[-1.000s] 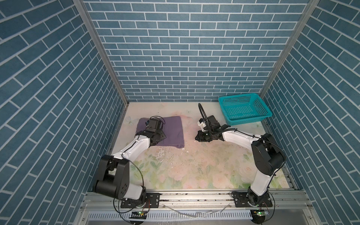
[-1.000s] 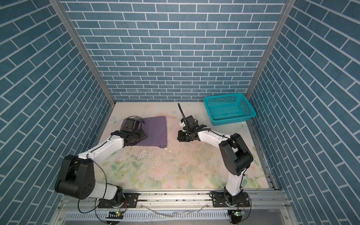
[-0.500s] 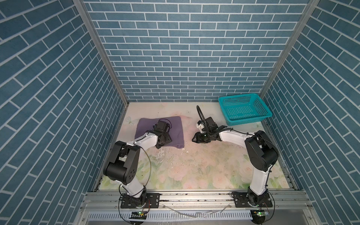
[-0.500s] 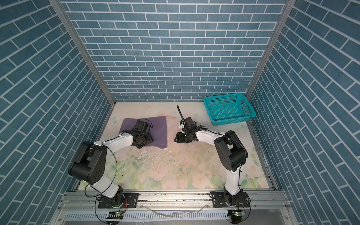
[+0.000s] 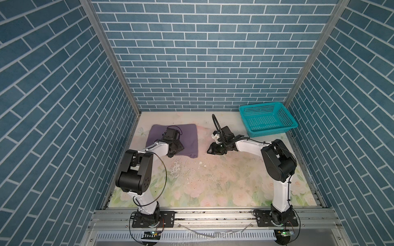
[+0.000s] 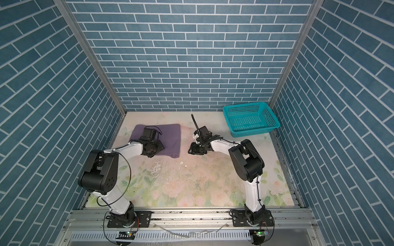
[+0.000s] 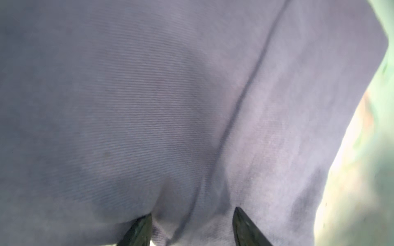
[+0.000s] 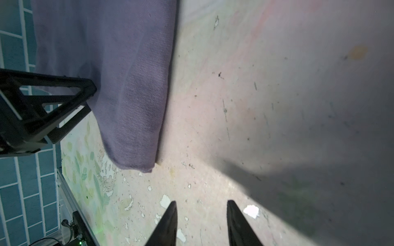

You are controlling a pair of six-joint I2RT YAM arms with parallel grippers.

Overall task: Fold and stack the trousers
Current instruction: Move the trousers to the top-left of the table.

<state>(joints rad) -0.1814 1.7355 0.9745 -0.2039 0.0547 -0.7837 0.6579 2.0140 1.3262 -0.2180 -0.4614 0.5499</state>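
The folded muted-purple soft cloth trousers (image 5: 188, 136) lie at the far left of the flowered table (image 5: 213, 183). The left gripper (image 7: 193, 215) seems to press them flat, jaws apart (nothing pinched). The right gripper (image 8: 201, 205), spread and empty, hovers beside them.

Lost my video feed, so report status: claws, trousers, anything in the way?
Left claw open, low over the trousers. Right claw open over bare table, holding nothing. Trousers folded flat, far left. Basket off to the right; nothing blocking.
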